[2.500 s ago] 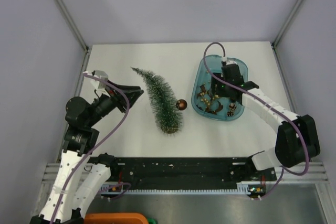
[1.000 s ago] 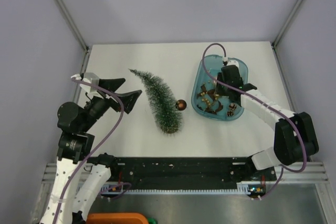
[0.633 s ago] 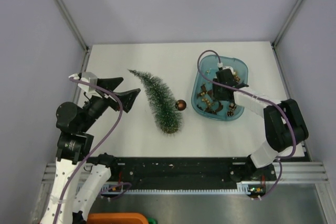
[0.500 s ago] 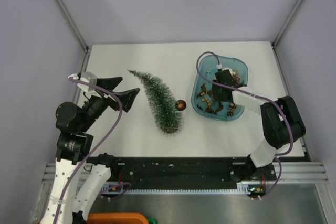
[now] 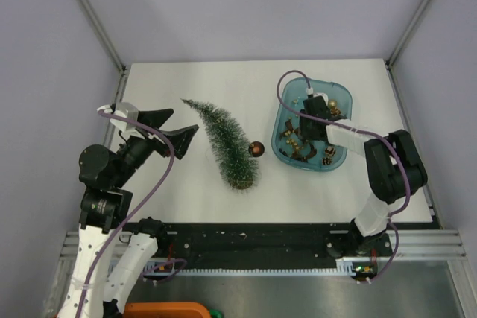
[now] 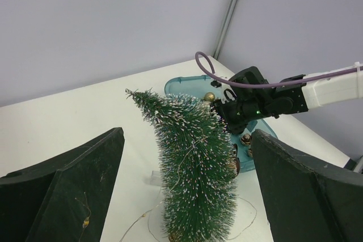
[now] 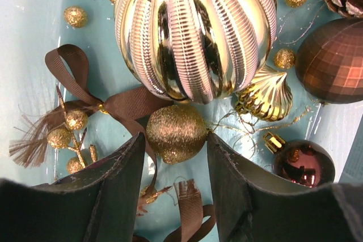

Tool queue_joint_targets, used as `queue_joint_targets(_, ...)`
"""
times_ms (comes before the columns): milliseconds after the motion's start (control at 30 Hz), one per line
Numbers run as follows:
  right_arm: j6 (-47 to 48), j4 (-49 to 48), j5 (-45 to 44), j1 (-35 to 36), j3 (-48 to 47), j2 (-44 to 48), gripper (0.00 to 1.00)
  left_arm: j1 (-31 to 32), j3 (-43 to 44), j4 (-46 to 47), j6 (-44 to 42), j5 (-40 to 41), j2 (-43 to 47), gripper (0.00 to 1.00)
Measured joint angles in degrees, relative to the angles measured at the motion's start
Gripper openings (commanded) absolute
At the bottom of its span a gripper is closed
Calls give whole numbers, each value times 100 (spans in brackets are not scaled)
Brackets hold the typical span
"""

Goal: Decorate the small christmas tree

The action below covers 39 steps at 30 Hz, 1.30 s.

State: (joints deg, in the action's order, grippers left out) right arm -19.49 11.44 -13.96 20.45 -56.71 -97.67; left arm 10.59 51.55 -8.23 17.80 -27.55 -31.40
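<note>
Progress at the tray: over the past couple of seconds the right arm [image 5: 380, 158] has lowered the right gripper [image 7: 176, 140] into the middle of the translucent blue oval tray [image 5: 276, 138]. Its jaws are closing. They now stand apart either side of a small gold glitter ball [image 7: 176, 133]. Nothing is clamped, and whether the pads touch it cannot be told. The left arm [image 5: 112, 169] rose earlier and has since held steady, the left gripper [image 5: 185, 123] empty, jaws wide apart and pointed at the tree. A pick appears to be lining up, so this ornament's hanging has not begun.

Pale grey wall panels [image 5: 246, 5] joined by aluminium posts [image 5: 89, 20] close the plain white desk [image 5: 171, 184] on three sides. Mid-desk and unmoved is the slender cone-shaped miniature tree of dark green bristles with frosted tips [image 5: 227, 143]. It stands on its small round brown base [image 5: 240, 182], leaning toward the far left, between the two grippers and apart from the tray. A glossy brown ball [image 5: 256, 149] sits at its lower right edge — hung or lying on the desk, it cannot be told. In the tray wait a ribbed gold bauble [image 7: 195, 29], a faceted brown bauble [image 7: 332, 60] and a brown ribbon bow [image 7: 113, 106].
</note>
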Motion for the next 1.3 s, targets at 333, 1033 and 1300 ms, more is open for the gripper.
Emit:
queue_joint_targets(333, -2, -120, -55, -2, -79, -109, 28, 0, 0, 0, 0, -4, 0, 99)
queue_joint_targets(1033, -164, 103, 1427, -2, 22, 2577, 23, 0, 0, 4, 7, -179, 2, 93)
queue_joint_targets(1300, -1010, -697, 3943, 0, 17, 3250, 23, -2, -2, 4, 9, -319, 2, 90)
